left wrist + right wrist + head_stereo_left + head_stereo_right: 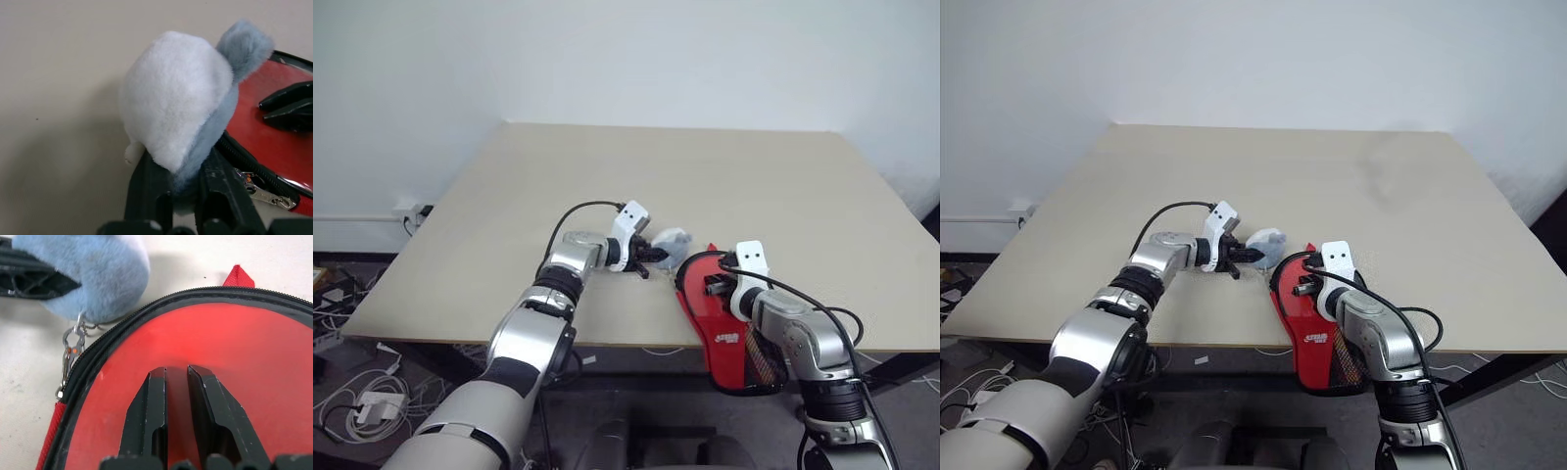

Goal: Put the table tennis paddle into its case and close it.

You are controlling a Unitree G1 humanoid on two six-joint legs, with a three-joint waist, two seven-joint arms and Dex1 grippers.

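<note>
My left end effector [658, 257] clamps the plush charm [181, 103] clipped to the zipper pull [68, 363]. My right end effector [176, 374], fingers together, presses on the red case [720, 323], which overhangs the near desk [705, 186] edge.

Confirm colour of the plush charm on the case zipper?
Plush charm: white and grey-blue, clearest in the left wrist view.

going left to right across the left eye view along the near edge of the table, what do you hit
left end effector → blue and white plush toy, gripped by it → red case → right end effector, shut and resting on the case, all on the table
</note>
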